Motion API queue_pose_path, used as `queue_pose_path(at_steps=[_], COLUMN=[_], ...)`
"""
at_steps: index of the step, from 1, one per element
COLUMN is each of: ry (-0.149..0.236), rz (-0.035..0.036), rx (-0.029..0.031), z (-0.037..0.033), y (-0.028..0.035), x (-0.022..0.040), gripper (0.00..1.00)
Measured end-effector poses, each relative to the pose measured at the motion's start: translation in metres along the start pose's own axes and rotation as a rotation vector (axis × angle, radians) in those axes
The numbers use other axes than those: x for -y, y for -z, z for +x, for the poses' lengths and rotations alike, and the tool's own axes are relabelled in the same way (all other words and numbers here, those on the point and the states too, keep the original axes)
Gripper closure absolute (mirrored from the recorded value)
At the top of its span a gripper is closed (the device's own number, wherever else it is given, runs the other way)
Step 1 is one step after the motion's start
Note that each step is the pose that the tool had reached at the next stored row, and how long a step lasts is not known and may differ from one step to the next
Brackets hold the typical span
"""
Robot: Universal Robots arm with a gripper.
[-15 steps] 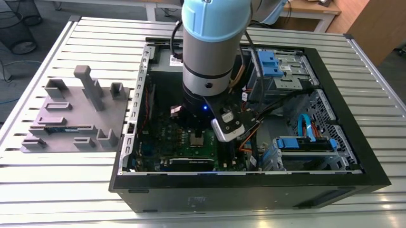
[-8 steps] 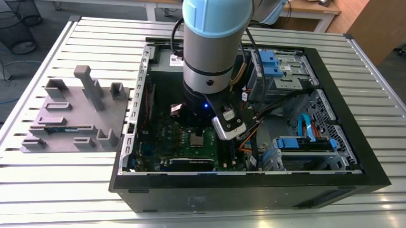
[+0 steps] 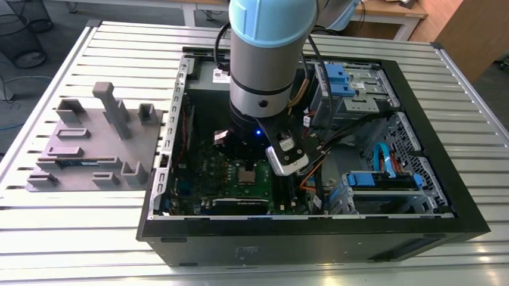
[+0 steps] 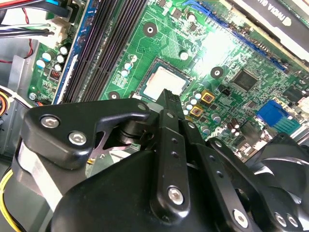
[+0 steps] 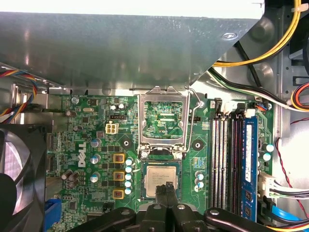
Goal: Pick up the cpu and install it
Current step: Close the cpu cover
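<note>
End effector [image 5: 167, 187] clenched, empty, tips over the cpu [image 5: 157, 179] lying in its socket [image 5: 161, 155]. Judgement: keep chip level, pressure light.

— What carries everything?
— A pale metal counter [image 3: 71, 238] made of long slats.
— And around it?
— Grey floor [image 3: 24, 95], a black wire basket [image 3: 24, 36] standing on it, and a wooden desk [image 3: 397, 9] with white legs beyond.
</note>
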State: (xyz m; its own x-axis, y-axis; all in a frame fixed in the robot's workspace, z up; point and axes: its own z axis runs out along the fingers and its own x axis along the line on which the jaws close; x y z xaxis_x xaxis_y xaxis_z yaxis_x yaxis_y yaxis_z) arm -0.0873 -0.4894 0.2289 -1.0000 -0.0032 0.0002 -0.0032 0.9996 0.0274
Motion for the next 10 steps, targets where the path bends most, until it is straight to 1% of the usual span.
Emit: queue_pose_path(at_steps=[8,10], ry=[0.0,0.0], rz=[0.0,-0.0002], rx=[-0.0001,0.0], z=[0.0,-0.0013], y=[0.0,-0.0001], x=[0.0,0.0], gripper=[0.89,0.89])
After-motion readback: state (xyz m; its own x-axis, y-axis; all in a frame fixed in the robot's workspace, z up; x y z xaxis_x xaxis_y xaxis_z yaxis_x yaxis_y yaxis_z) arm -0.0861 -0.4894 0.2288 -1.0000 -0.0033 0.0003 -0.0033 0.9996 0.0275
